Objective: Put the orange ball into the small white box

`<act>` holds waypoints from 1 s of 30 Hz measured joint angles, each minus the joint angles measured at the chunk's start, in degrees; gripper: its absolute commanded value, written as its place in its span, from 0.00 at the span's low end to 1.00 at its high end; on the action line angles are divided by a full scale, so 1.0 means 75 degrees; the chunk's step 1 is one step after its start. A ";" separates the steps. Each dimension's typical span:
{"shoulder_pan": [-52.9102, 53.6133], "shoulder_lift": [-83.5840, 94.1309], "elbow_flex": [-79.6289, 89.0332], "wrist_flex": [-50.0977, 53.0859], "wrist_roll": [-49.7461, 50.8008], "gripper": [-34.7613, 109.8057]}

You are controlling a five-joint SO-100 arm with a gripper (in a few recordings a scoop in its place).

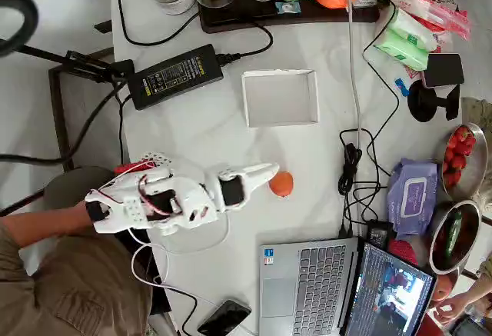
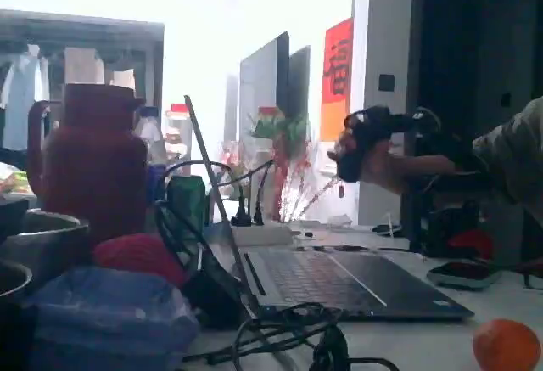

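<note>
Overhead view: white gripper (image 1: 265, 174) well above table (image 1: 192, 144), tip only lining up with ball (image 1: 281, 184) from above; open or closed cannot be told. Ball on table, apart from box (image 1: 280, 98). Laptop (image 1: 307, 286) near ball.

Little can be read; the black power adapter (image 1: 175, 75), near the table's (image 1: 192, 140) far-left edge in the overhead view, bears a white label with lines of print too small to make out; the purple wipes pack (image 1: 413, 195) by the right edge carries a pale oval label, its lettering illegible; a small blue sticker sits on the laptop's (image 1: 311, 274) palm rest at the near edge, its mark unreadable; the green-and-white tissue packs (image 1: 405, 44) at the far-right corner show printing that cannot be read; in the fixed view an orange-red poster (image 2: 337, 78) on the wall carries dark characters, blurred beyond reading.
</note>
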 measured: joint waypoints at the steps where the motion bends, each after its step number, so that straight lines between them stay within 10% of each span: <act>1: 0.0000 0.0117 -0.0316 -0.0012 0.0000 0.24; 13: 0.0469 -0.2848 -0.5414 0.0727 0.0070 0.24; 30: 0.1207 -0.8613 -0.9422 0.7406 0.0047 0.24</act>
